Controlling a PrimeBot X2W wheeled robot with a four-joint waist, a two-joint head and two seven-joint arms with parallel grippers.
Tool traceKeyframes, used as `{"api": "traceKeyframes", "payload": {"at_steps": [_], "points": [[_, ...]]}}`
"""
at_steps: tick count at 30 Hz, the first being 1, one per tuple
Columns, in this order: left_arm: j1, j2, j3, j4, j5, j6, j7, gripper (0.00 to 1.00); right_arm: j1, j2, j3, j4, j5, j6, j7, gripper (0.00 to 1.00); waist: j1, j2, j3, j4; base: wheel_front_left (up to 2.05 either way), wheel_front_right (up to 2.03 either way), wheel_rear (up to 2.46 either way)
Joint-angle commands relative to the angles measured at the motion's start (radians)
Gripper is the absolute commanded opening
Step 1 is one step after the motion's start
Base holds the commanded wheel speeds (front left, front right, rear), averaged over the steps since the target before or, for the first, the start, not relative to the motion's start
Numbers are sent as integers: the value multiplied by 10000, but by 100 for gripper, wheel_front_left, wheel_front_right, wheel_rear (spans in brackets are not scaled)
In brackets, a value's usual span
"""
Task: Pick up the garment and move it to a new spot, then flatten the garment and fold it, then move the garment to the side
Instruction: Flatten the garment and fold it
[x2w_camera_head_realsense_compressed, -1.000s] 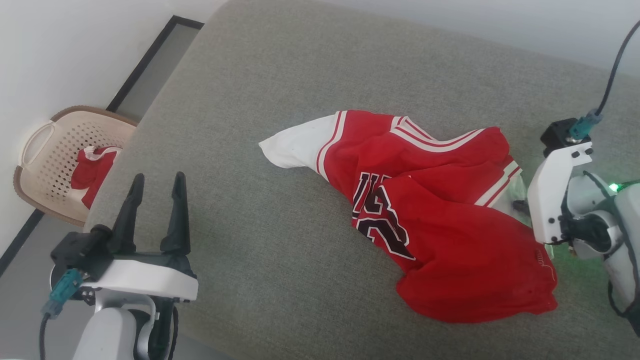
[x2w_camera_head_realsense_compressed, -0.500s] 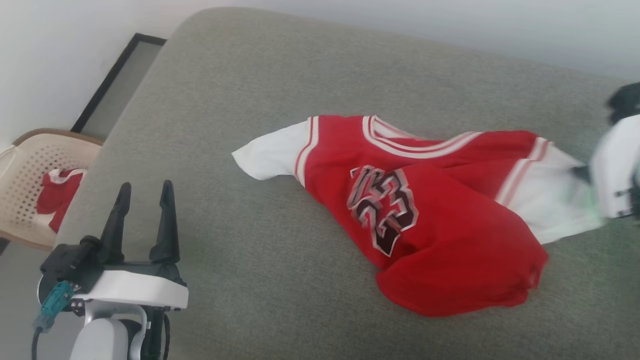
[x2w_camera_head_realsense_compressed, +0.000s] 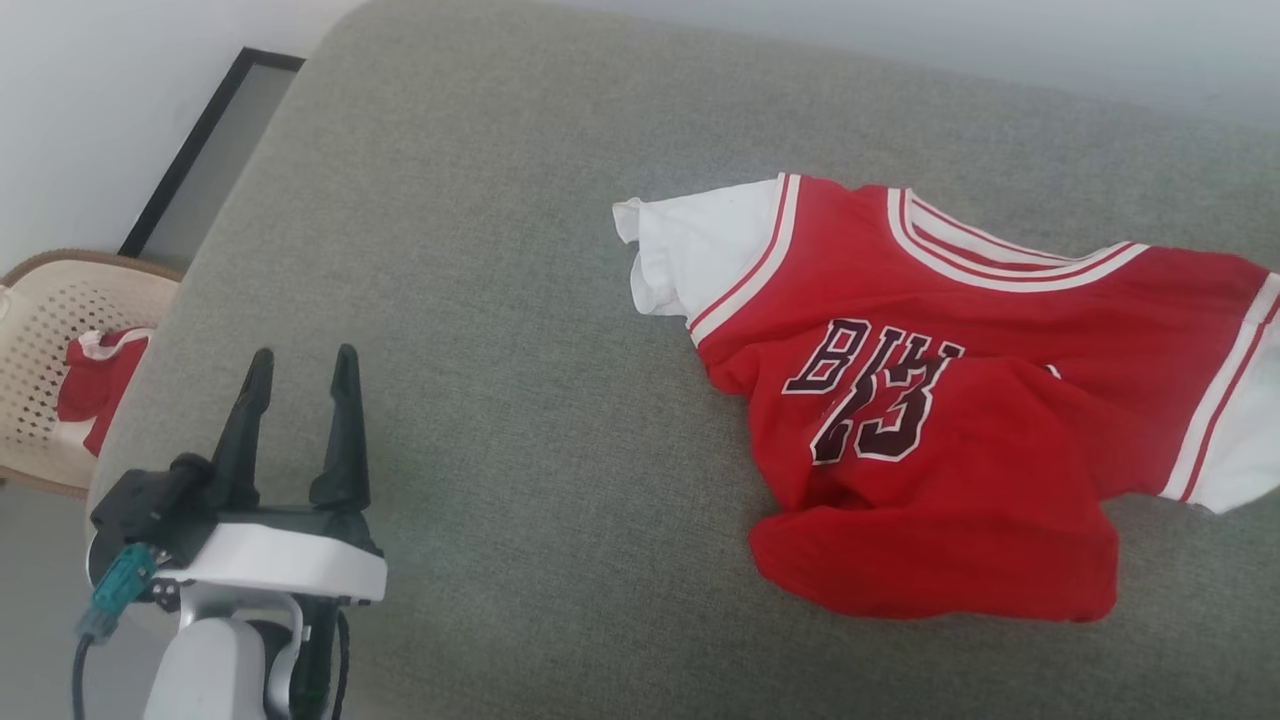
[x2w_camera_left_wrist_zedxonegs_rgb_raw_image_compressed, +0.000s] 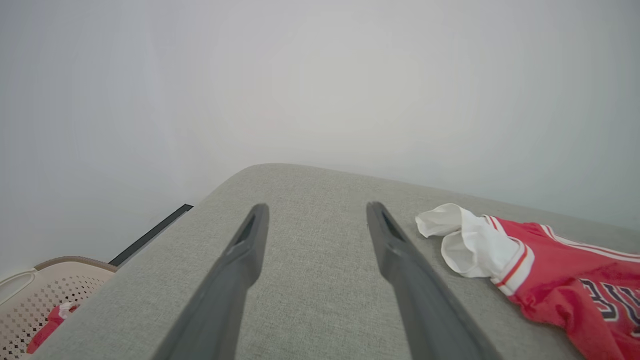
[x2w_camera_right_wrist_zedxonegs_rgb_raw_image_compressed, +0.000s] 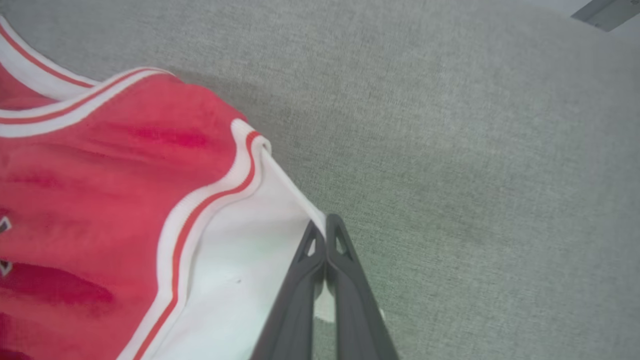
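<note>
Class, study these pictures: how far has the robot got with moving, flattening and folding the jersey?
Done: the right gripper has its jaws shut on the jersey's white sleeve. In hand: the move across the grey cushion. Left: flattening, since its hem lies bunched over the print, then folding and setting aside; the left gripper stands open, apart.

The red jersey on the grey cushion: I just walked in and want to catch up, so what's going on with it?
The robot's right tool is shut on the edge of the white sleeve of the jersey, with the fabric drawn taut. The jersey lies rumpled on the grey cushion, its lower part bunched, not yet flattened or folded. The left tool hangs open over bare cushion, apart from the jersey.
</note>
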Motion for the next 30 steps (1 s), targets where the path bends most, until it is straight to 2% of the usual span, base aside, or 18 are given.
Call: {"api": "traceKeyframes", "payload": {"at_steps": [1,5,7,8,9,10,15,20,30], "points": [[-168,34,-51,-8,-65,-24,-47,100,113,185,-72,269,-128,2,-134,0,-1,0,78,45,0,0,0],[-334,127,-261,41,-126,-27,-48,100,15,484,-286,1081,-388,2,-549,0,-1,0,202,131,0,0,0],[-364,156,-330,65,-171,-27,-48,100,-106,662,-385,1466,-489,2,-772,25,-1,0,215,154,0,0,0],[-364,156,-330,65,-171,-27,-48,100,-106,662,-385,1466,-489,2,-772,25,-1,0,215,154,0,0,0],[-357,199,-394,82,-196,-28,-48,100,-159,725,-382,1590,-541,2,-871,43,-1,0,203,153,0,0,0],[-357,242,-420,116,-207,-28,-48,100,-235,789,-368,1692,-592,2,-954,100,-1,0,180,137,0,0,0],[-394,600,-579,266,-390,-27,-48,100,-509,984,-175,1823,-649,2,-1153,100,-1,0,-69,-124,0,0,0],[-518,1172,-810,481,-475,-28,-48,100,-496,1073,215,1200,-399,2,-1637,100,-1,0,-365,-598,0,0,0],[-1048,2493,-1428,577,-1229,-29,857,100,84,1522,735,-538,-429,2,-3806,100,-1,0,-919,-2006,0,0,0]]}}
